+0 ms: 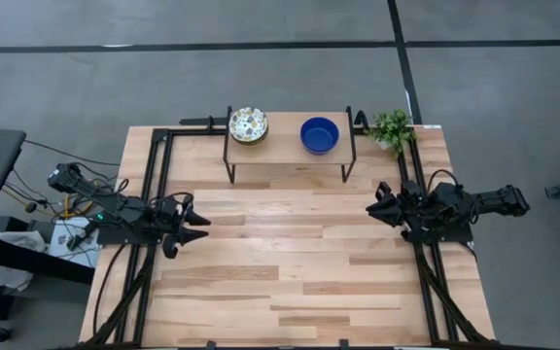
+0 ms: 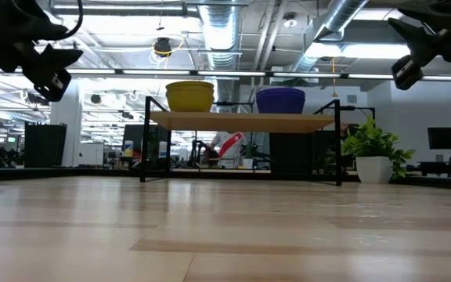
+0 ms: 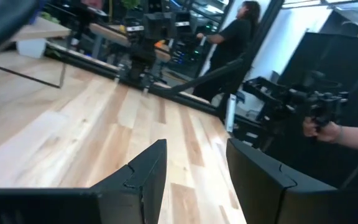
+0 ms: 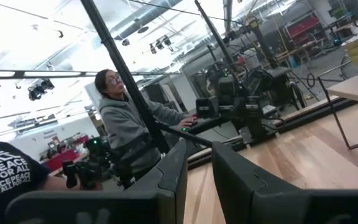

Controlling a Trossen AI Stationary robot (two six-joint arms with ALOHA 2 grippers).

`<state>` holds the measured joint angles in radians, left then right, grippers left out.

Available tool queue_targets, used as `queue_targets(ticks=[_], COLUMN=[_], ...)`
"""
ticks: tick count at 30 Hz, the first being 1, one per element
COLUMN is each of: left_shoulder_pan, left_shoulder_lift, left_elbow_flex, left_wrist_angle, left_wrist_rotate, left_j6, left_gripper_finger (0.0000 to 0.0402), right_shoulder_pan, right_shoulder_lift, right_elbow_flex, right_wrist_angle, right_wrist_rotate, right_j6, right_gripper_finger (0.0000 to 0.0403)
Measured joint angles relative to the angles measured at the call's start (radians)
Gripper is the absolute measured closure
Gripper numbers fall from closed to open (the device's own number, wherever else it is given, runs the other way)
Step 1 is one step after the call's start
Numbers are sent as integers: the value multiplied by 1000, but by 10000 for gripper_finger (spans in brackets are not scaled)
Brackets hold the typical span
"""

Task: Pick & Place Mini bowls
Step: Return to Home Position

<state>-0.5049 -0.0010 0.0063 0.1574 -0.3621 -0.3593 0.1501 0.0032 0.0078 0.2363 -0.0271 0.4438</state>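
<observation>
Two mini bowls stand on their bases on a small raised wooden shelf (image 1: 290, 148) at the table's far edge. One is a white floral bowl (image 1: 248, 124), which looks yellow from the side (image 2: 189, 95). The other is a glossy blue bowl (image 1: 320, 135) (image 2: 280, 99), to its right. My left gripper (image 1: 200, 227) (image 3: 194, 146) hovers at the table's left side, open, with nothing between its fingers. My right gripper (image 1: 375, 207) (image 4: 199, 146) hovers at the table's right side. Its fingers stand a narrow gap apart and hold nothing. Both grippers are well short of the shelf.
A small green potted plant (image 1: 392, 128) (image 2: 374, 153) stands at the far right corner beside the shelf. Black frame rails (image 1: 154, 194) run along the table's sides. The wooden tabletop (image 1: 290, 262) lies bare between the arms. People (image 4: 123, 118) stand beyond the table's edges.
</observation>
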Motion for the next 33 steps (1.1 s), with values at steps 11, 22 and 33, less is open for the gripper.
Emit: queue_targets(ticks=[11, 22, 33], left_shoulder_pan=[0, 0, 0], left_shoulder_lift=[0, 1, 1], left_elbow_flex=[0, 0, 0], left_wrist_angle=[-61, -71, -67], left_wrist_rotate=[-57, -57, -57], left_j6=[12, 13, 13], left_gripper_finger=[236, 236, 236], right_shoulder_pan=[0, 0, 0], right_shoulder_lift=[0, 0, 0], right_elbow_flex=[0, -1, -1], right_wrist_angle=[-36, -94, -103], right_wrist_rotate=[-132, -131, -130], right_j6=[-60, -60, -52], right_gripper_finger=[340, 340, 340])
